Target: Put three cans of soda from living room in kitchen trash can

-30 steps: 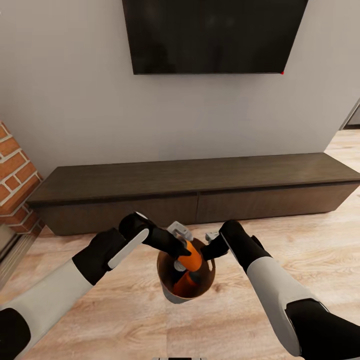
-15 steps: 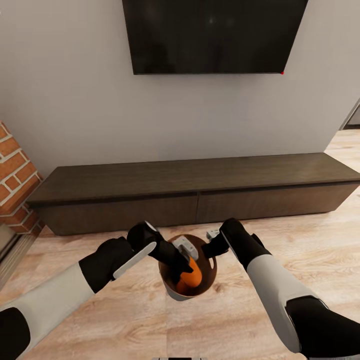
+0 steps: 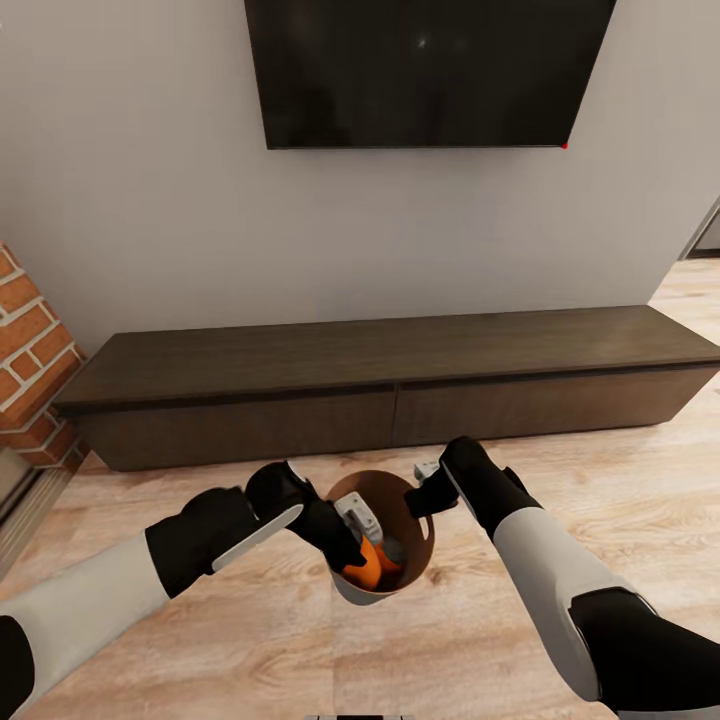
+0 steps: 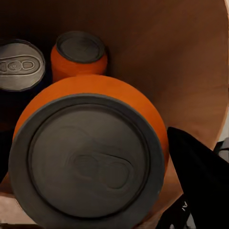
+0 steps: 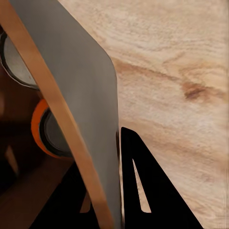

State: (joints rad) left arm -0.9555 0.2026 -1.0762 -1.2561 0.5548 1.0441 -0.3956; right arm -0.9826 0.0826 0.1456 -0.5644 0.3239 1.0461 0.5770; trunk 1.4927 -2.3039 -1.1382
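Orange soda can (image 4: 90, 157) inside trash can (image 3: 412, 510), clamped by left gripper (image 3: 362, 535).
Right gripper (image 3: 425, 483) pinches the rim at two o'clock; second orange can (image 4: 78, 57) and dark can (image 4: 20, 67) lie deeper inside.

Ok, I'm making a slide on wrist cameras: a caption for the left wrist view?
Orange soda can foremost inside the coppery bin, a second orange can and a dark can beyond.

Light wood plank floor (image 3: 600, 500); long dark low cabinet (image 3: 390, 385) stands on it by wall.
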